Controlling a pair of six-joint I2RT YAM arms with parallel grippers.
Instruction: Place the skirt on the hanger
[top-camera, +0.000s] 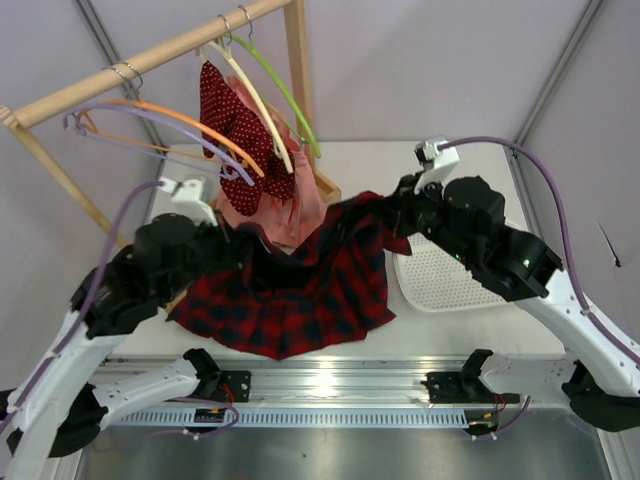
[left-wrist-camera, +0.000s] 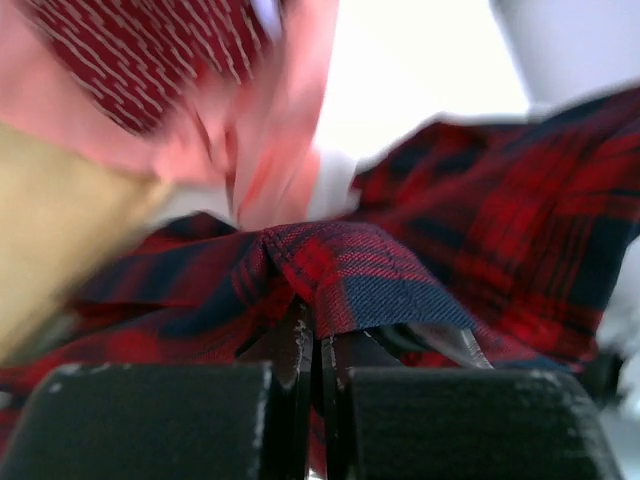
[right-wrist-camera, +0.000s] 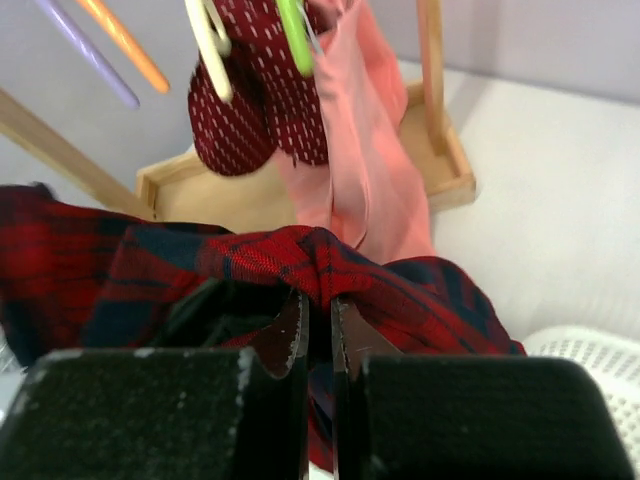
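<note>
Two claws, both closed down to a sliver, each pinching a fold of the skirt (top-camera: 300, 295).

- Left claw (left-wrist-camera: 310, 335): fingers nearly touching, a ridge of red and navy plaid bunched over the tips. This wrist view is blurred at the edges, but the grip itself reads plainly.
- Right claw (right-wrist-camera: 318, 310): the same, jaws all but together, a gathered peak of plaid clamped between them.
- The skirt is strung between the two claws. Its upper edge is raised at both grip points, the right one a little farther from the bases. The rest fans down and toward the arm bases, with the hem hanging above the table (top-camera: 470, 330) near the front edge.
- The hanger (right-wrist-camera: 85, 50), pale lavender, hangs from the wooden rack (top-camera: 150, 55) at the rail's left end, just beside an orange hanger (right-wrist-camera: 125, 45). It is above the skirt and to its left, and well apart from it.
- Further right on the rail we see a cream hanger (top-camera: 255, 95) and a green hanger (top-camera: 290, 95). A red white-dotted garment (top-camera: 235, 130) and a pink garment (top-camera: 295, 210) hang below them, and the pink one comes down just behind the skirt's raised edge (we cannot tell whether they touch).
- A white perforated tray (top-camera: 445, 275) sits on the table to the right, with the skirt's right edge close beside it.
</note>
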